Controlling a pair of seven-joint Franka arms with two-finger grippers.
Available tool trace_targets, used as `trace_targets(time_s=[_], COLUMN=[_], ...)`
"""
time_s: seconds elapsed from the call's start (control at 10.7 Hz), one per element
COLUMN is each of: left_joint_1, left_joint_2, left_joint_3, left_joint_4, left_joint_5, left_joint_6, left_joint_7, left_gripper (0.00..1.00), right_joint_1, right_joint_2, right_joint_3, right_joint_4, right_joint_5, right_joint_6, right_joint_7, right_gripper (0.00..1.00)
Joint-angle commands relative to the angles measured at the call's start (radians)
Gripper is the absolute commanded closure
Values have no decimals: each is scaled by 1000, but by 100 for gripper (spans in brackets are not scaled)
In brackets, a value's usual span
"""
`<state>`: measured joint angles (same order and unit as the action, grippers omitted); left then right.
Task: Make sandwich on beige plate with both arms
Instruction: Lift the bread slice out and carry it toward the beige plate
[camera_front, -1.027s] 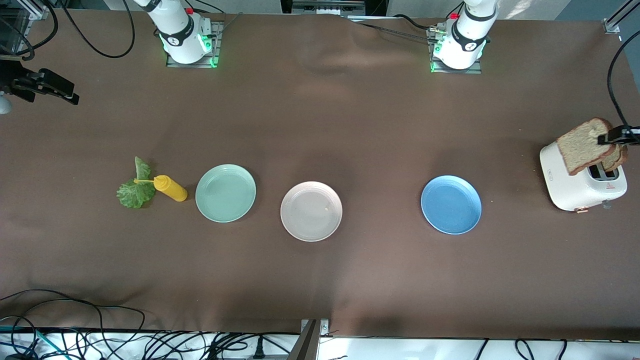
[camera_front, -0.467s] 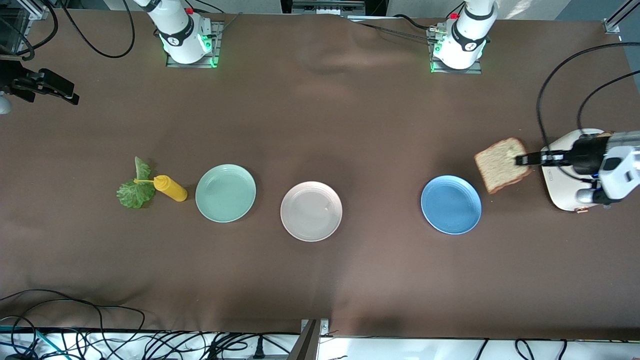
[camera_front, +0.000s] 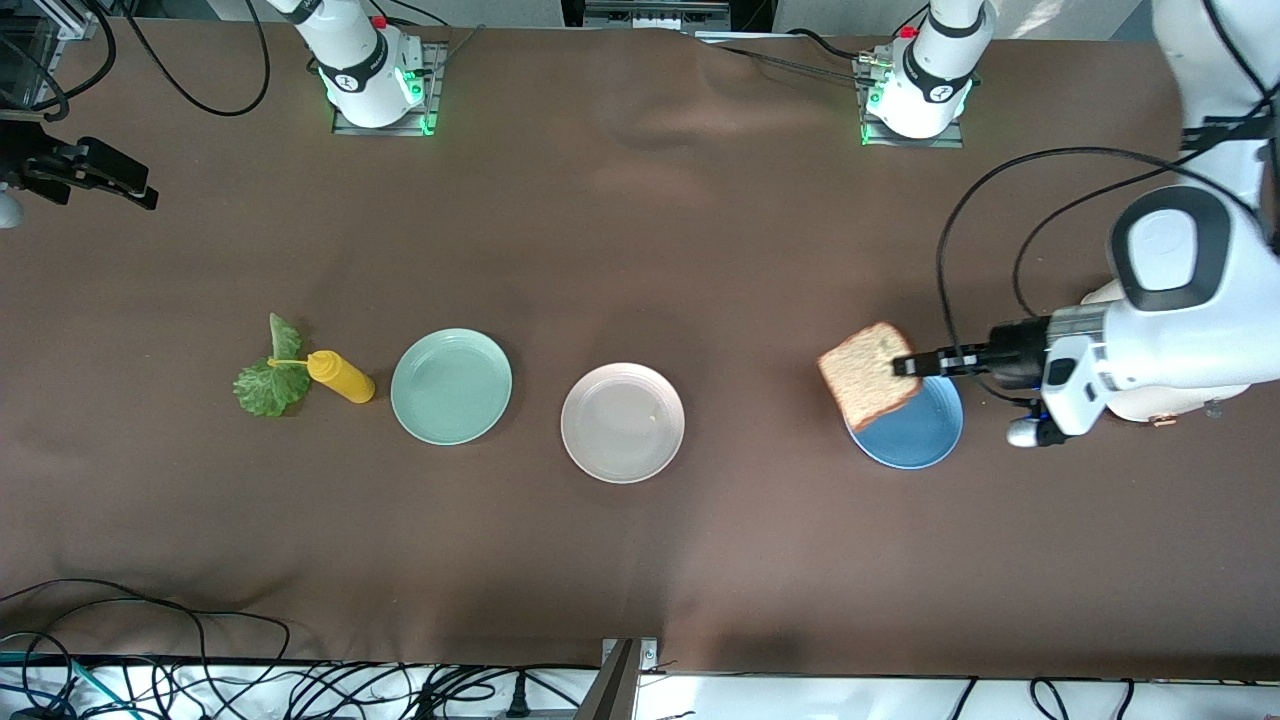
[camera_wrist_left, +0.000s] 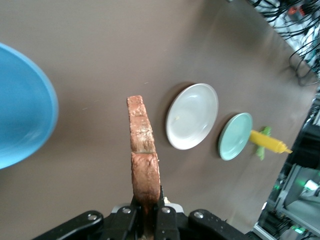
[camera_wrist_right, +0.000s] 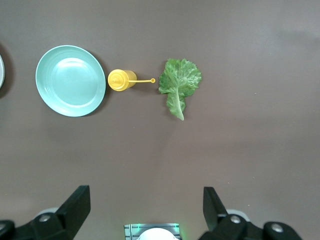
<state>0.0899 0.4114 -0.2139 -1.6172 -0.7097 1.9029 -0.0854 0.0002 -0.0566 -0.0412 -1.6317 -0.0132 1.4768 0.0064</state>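
Left gripper (camera_front: 908, 365): fingers clamped on the bread slice (camera_front: 867, 373), held over the blue plate (camera_front: 915, 435). Beige plate (camera_front: 622, 422): bare, well apart. Right gripper (camera_wrist_right: 145, 200): fingers spread wide above the lettuce leaf (camera_wrist_right: 179, 81).

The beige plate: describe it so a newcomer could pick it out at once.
On the brown table, three round plates lie in a row. The beige plate is the middle one, between the mint-green plate toward the right arm's end and the blue plate toward the left arm's end. It alone is pale pinkish-beige.
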Motion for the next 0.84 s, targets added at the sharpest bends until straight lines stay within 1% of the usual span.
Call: trace_targets(time_s=[0.0,0.09,0.28,0.37,0.47,0.65,0.75], left_joint_1=[-97,-113,-212,-240,-298,-335,-372], left_joint_2=[55,76,119,142,165,211,231], left_joint_3=[10,10,10,8,10,8,10], left_joint_4=[-1,6,5,8,11,22,22], left_joint_5=[-121,-175,-238,-276,-324,-371,-417], left_joint_6=[166,203,351,413,500,592,649], left_joint_7=[-20,-19,-20,-19,-10,-4,-2], left_gripper=[100,100,100,100,100,100,100], right_joint_1=[-3,-3,-3,-3,-3,-3,-3], right_joint_2=[11,11,11,11,11,11,11], right_joint_3=[4,4,4,4,4,4,4], right_joint_4=[26,26,26,26,26,26,26], right_joint_5=[-8,-8,-8,-8,-8,-8,-7], right_joint_6=[-18,-18,-18,-18,-18,-16,-15], right_joint_7=[7,7,7,7,7,7,10], right_gripper=[0,0,0,0,0,0,0])
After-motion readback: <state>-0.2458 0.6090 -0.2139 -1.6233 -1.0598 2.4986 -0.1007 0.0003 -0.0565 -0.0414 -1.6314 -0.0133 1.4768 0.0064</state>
